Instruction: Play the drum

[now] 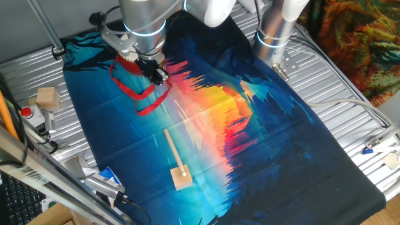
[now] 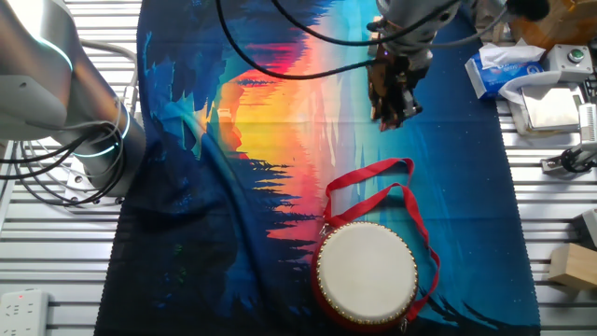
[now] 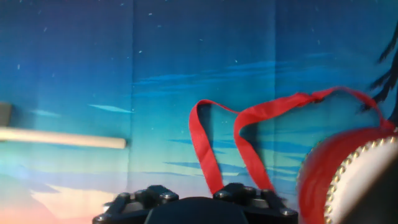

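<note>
On the counter (image 2: 84,252), the drum (image 2: 366,271) sat at the cloth's (image 2: 233,233) edge, ribbon (image 2: 373,182) trailing toward your hand (image 2: 392,107). Whether its fingers were open, I couldn't tell. You likely needed the mallet (image 1: 175,159) first, lying well apart.

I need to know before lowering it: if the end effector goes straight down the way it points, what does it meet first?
Probably the cloth or the drum's red ribbon strap, not the drum itself, which sits off to one side. Depth is unclear.
</note>
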{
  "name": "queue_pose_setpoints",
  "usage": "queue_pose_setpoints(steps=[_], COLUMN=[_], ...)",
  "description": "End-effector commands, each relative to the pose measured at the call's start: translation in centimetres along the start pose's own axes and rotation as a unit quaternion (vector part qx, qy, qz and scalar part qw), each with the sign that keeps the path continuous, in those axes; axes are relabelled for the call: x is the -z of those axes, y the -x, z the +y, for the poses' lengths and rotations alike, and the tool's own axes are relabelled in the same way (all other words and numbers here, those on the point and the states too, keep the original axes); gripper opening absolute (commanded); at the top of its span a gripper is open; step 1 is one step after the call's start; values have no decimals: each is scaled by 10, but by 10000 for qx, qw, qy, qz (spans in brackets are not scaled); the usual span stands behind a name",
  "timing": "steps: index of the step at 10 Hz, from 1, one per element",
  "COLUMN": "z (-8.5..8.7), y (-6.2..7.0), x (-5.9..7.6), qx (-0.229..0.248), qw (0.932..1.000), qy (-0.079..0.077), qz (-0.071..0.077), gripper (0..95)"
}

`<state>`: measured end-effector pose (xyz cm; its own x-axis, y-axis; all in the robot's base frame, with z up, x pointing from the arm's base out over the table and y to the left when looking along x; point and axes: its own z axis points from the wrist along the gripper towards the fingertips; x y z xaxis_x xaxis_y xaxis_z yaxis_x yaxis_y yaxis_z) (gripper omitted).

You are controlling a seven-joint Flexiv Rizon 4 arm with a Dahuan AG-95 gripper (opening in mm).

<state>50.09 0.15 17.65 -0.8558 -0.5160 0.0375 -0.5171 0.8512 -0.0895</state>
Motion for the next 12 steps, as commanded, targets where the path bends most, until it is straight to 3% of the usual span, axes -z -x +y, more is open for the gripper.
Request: queue_pose_setpoints(steps=[1,6,12], z=[0,0,0], y=[0,0,0], x=[3,3,2], qx=[1116,1155,1138], qw=[9929,9928,9929], qy=[346,272,292], qz=[-233,-192,-193], gripper=[0,0,0])
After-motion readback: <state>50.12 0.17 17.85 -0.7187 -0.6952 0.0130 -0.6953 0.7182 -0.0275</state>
